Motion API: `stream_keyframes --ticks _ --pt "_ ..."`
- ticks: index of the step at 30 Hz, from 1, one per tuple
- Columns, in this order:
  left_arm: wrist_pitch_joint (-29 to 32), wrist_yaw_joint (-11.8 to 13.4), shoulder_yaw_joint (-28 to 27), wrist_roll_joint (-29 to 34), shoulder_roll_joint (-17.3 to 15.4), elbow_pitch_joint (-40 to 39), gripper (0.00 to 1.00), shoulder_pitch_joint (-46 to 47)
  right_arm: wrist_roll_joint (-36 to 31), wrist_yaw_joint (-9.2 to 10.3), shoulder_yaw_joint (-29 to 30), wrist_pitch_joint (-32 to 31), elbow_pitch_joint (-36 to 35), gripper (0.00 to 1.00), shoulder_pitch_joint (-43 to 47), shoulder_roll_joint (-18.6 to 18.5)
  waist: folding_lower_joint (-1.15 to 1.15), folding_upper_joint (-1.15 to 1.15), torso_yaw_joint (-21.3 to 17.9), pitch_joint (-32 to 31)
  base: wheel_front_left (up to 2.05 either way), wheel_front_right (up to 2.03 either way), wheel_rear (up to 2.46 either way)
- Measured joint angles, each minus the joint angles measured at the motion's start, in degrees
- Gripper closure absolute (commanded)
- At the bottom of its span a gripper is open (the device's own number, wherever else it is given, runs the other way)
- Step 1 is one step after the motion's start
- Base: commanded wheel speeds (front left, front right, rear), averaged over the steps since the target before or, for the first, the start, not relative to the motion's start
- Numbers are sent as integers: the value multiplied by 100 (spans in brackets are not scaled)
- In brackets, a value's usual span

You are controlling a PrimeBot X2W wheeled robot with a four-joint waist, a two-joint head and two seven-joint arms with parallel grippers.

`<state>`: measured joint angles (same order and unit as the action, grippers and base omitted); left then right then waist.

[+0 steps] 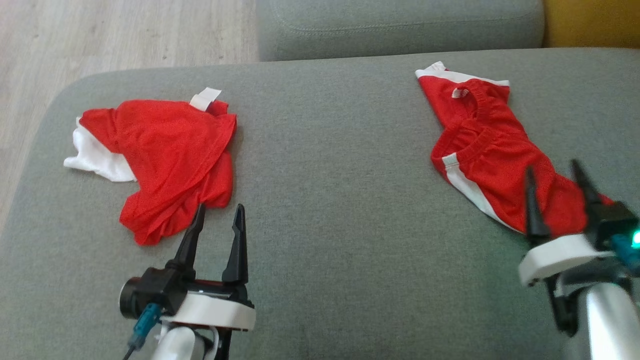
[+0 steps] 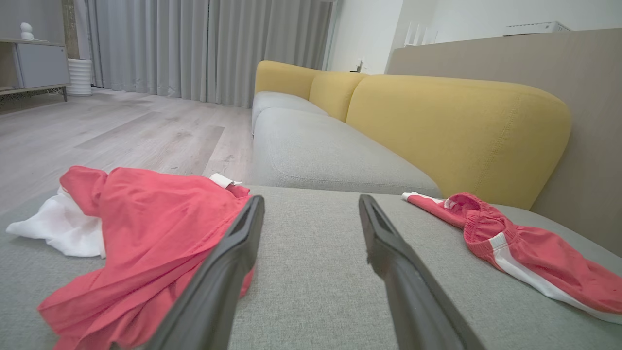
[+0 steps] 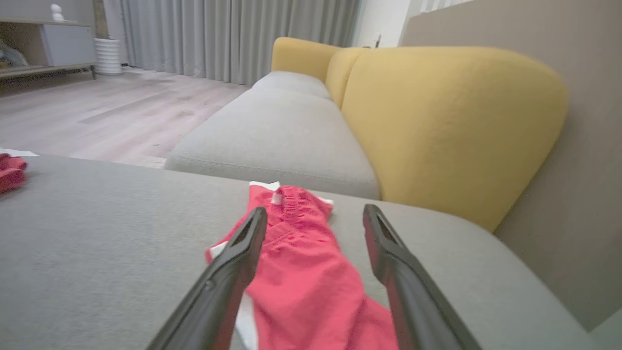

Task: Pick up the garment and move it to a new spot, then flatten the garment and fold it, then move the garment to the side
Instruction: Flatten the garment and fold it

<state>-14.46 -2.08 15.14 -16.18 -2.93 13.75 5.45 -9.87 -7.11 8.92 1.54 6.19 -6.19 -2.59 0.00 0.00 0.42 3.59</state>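
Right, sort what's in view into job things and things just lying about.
Job:
red shorts, crumpled on the grey seat
right gripper, open at their near end
left gripper, open

Lying about, probably:
red and white top
yellow backrest
curtains
cabinet

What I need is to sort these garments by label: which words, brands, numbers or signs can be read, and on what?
No readable text anywhere.
White tag on the left red garment: no print can be made out.
White loop on the right red garment: too small to tell.
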Motion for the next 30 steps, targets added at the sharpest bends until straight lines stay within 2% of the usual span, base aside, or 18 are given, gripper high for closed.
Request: stream_keyframes --ticks 4,8,15,24,25,26,30 --pt "0 -22 62 5 0 13 0 24 414 1 -394 1 336 0 -4 2 0 0 80 81 0 0 0" --pt "0 -33 129 8 0 35 0 107 725 1 -527 -83 864 0 -254 2 0 0 211 214 0 0 0" --pt "0 -46 205 -4 1 57 0 335 501 1 -231 -265 2053 0 -1239 -2 1 0 550 523 0 0 0" --pt "0 -96 313 -4 3 90 0 526 73 1 92 -176 3372 0 -1975 -12 1 0 906 880 0 0 0" --pt "0 -94 318 -4 3 92 0 540 52 1 99 -120 3483 48 -2032 -12 1 0 928 898 0 0 0" --pt "0 -94 322 -4 3 96 0 552 57 1 97 -58 3590 100 -2086 -13 1 0 945 912 0 0 0" --pt "0 -91 333 -4 3 103 0 622 178 1 -74 269 3935 100 -2298 -31 1 0 957 929 0 0 0"
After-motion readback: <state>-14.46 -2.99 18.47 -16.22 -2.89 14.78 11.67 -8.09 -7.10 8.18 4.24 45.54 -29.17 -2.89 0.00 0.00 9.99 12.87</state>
